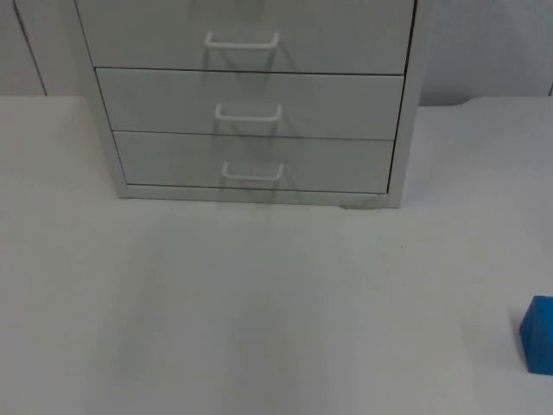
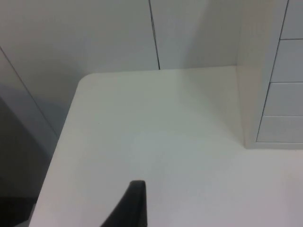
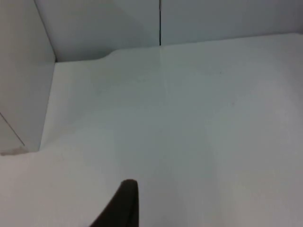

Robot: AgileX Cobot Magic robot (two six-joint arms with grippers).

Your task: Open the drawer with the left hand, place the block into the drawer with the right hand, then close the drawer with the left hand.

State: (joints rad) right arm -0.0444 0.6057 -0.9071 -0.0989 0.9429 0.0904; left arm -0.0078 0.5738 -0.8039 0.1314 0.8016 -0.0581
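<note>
Top view: blue block lies right of shut drawers; claw openings unreadable.

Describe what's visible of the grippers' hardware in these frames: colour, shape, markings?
Just one fingertip each. The left gripper's fingertip is matte black, a tapered blade with a squared-off end. The right gripper's fingertip is likewise black, tapered, with a more rounded end. No markings or pads can be made out on either.
</note>
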